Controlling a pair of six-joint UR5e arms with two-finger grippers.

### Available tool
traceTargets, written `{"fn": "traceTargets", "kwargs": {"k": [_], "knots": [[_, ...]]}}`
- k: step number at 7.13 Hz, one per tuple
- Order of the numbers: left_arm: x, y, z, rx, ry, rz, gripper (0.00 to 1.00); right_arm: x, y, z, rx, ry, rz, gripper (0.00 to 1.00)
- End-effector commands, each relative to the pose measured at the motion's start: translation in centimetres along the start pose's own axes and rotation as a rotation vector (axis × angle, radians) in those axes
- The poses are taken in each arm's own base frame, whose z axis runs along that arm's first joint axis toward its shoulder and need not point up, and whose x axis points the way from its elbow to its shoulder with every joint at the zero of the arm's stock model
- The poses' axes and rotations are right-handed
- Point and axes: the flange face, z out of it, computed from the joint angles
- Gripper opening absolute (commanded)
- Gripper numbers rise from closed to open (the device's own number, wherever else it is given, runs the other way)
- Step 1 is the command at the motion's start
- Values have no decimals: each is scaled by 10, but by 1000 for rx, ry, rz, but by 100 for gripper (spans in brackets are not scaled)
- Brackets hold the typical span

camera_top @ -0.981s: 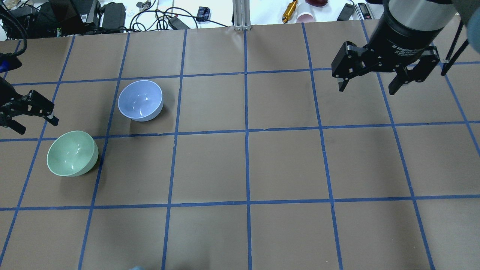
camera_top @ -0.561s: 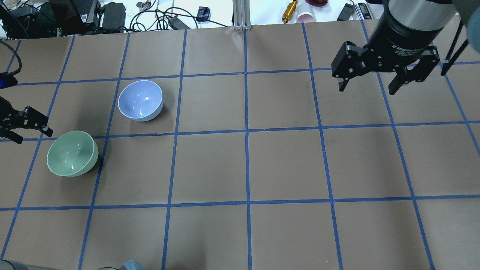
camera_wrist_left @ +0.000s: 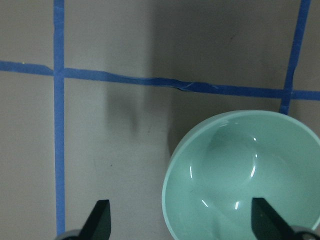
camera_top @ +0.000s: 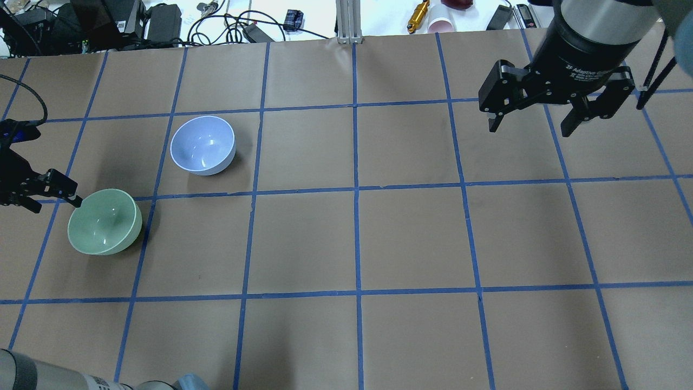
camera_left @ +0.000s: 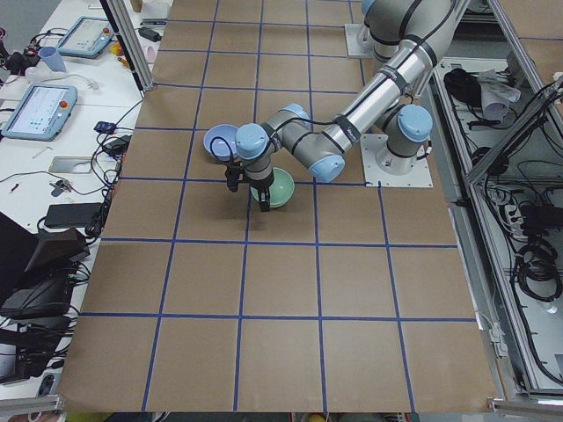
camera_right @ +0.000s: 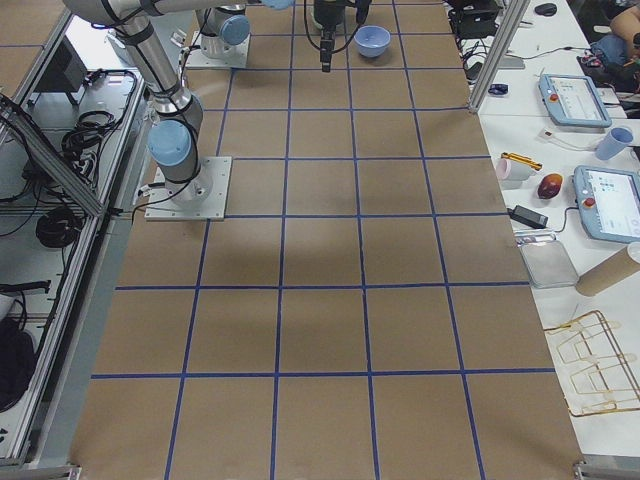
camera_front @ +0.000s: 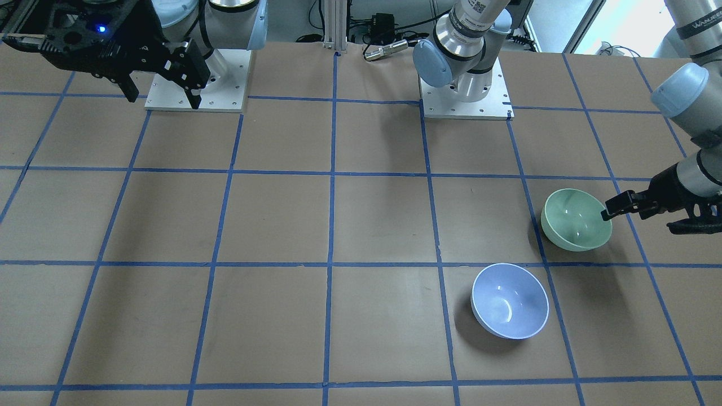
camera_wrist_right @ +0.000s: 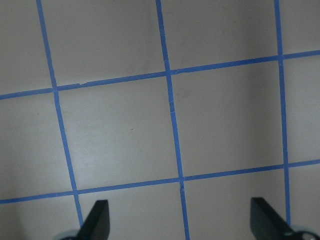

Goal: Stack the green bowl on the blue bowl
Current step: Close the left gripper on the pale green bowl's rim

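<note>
**Item 1: green bowl** (camera_top: pixel 104 221) (camera_front: pixel 575 219) (camera_left: pixel 280 187) (camera_wrist_left: pixel 242 175). Upright, mouth up, nothing inside. Sits on table (camera_top: pixel 411 238) (brown paper w/ blue tape grid), robot's L side, just on robot's side of a cross tape line. Not stacked.

**Item 2: blue bowl** (camera_top: pixel 202 144) (camera_front: pixel 509 301) (camera_left: pixel 218 141) (camera_right: pixel 372 40). Upright, mouth up, nothing inside. In the grid sq. diagonally next to item 1: farther from robot and more toward table centre. Near item 1 but apart, tape line btwn them.

**Item 3: left gripper** (camera_top: pixel 54 205) (camera_front: pixel 640 221) (camera_wrist_left: pixel 182 220). Fingers wide apart, clamped on nothing. Low, at the outer (robot's L) edge of green bowl.
- Wrist view: one fingertip over the bowl's interior, the other over bare paper outside it. Bowl's near wall and rim lie btwn the two.
- Overhead and front views: inner fingertip (camera_front: pixel 606 214) overlaps the rim. Contact w/ rim: cannot tell.
- Bowl sits off-centre to the gripper, most of it beyond the inner finger.

**Item 4: right gripper** (camera_top: pixel 529 130) (camera_front: pixel 163 100) (camera_wrist_right: pixel 180 220). Fingers wide apart, nothing btwn them. Held high over bare grid on robot's R side, well apart from both bowls. Wrist view shows paper and tape only.
</note>
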Motion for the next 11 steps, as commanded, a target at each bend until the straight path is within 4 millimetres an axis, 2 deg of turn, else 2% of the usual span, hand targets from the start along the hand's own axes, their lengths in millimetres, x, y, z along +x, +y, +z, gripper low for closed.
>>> {"fn": "traceTargets", "kwargs": {"k": [1,2,3,5,9,11], "knots": [[0,0,24,-13,11,25,100,0,0,1,-3,0,0,100],[1,2,40,21,-17,29,100,0,0,1,-1,0,0,100],[3,5,45,16,-13,37,100,0,0,0,0,0,0,100],[-1,7,50,10,-5,98,100,0,0,0,0,0,0,100],[-5,8,58,2,10,100,100,0,0,0,-1,0,0,100],[-4,15,70,0,17,93,100,0,0,0,-1,0,0,100]]}}
